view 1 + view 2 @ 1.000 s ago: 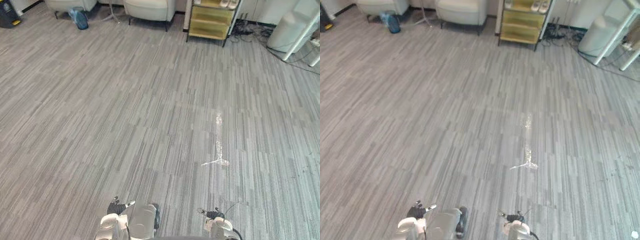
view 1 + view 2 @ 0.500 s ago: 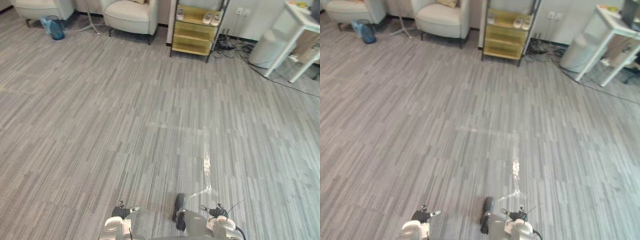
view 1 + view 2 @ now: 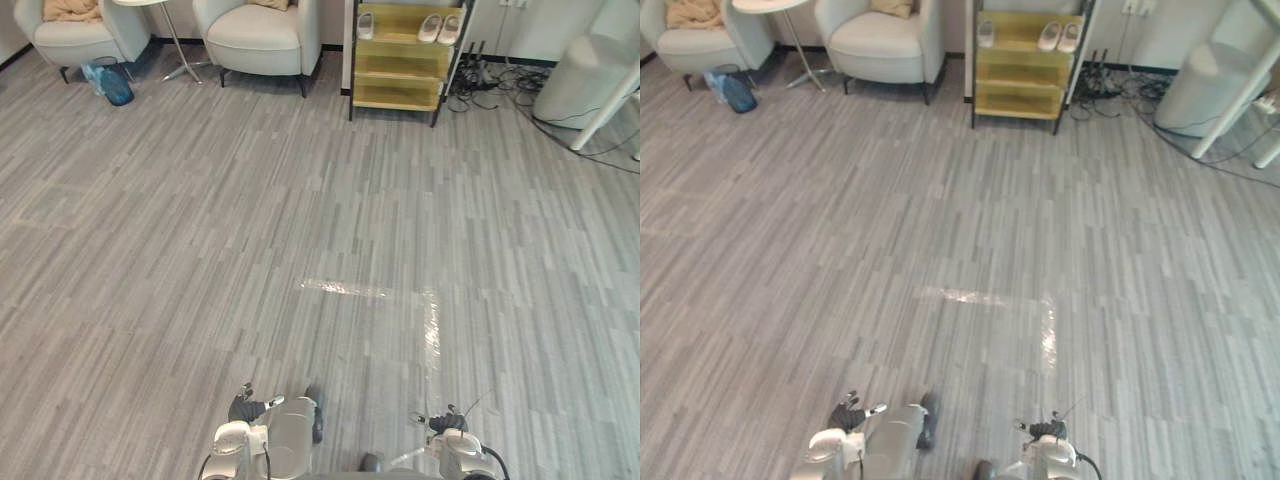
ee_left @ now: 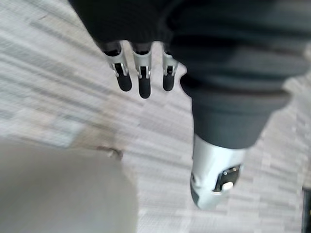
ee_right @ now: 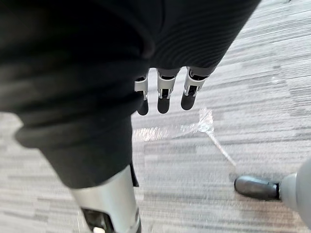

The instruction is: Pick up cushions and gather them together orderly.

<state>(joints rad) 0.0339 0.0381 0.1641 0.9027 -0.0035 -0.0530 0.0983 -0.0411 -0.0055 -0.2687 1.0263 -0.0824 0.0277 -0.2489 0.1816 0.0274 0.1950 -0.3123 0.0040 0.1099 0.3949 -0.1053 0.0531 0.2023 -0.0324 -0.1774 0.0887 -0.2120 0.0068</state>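
Far end of the room: the left armchair has a tan cloth lying on its seat, with a blue container on the floor just beside it. The second armchair has a cushion at its back. Right of that is a yellow shelf with pale shoes on top. Down near the camera, well away from the cloth and the cushion, the left hand hangs empty with its fingers straight. The right hand is the same, fingers loose, gripping nothing.
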